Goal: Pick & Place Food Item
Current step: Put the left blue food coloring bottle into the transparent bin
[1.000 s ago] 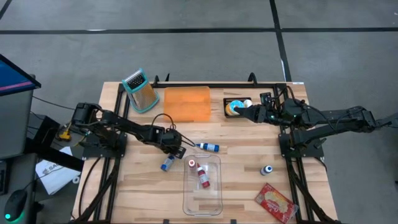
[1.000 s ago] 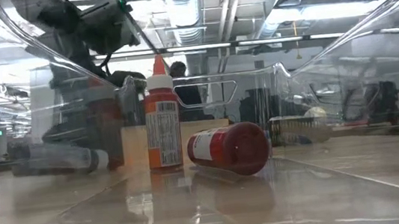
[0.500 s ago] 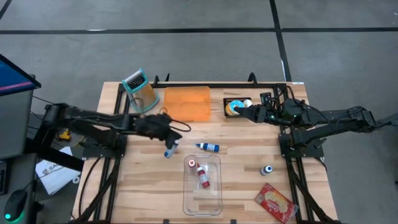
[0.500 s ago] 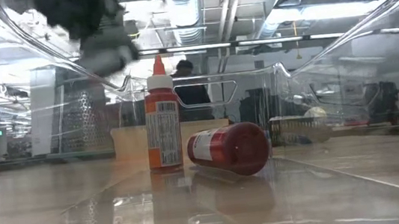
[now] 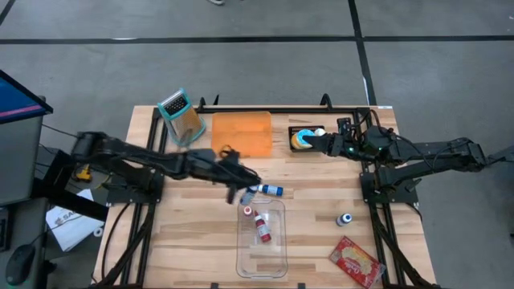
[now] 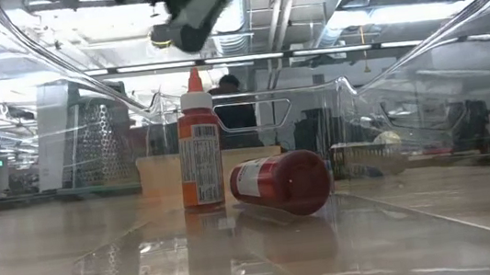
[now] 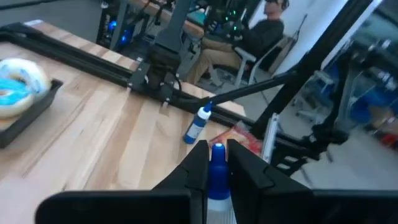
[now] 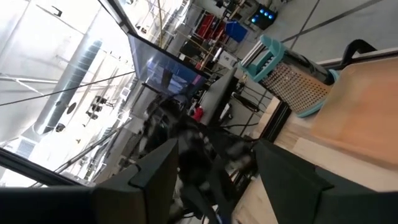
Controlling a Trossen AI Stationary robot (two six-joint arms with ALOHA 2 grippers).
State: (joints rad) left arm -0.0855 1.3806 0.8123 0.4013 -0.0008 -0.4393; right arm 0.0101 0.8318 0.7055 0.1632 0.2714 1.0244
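Two red bottles (image 5: 259,225) already lay in the clear tray (image 5: 277,255) at lower centre of the high view, so the tray was probably the drop-off. The left gripper (image 5: 238,189), just above the tray's top edge, was clamped tight on a blue-capped bottle (image 7: 217,177), carried cap-forward, likely toward the tray. Another blue-capped bottle (image 5: 268,190) lay on the bench (image 5: 185,241) just right of it. The right gripper (image 5: 320,144) waited at upper right beside the donut (image 5: 303,140), its fingers about half open and holding nothing. Most of the held bottle's body stuck out clear of the fingers, but its label could not be read.
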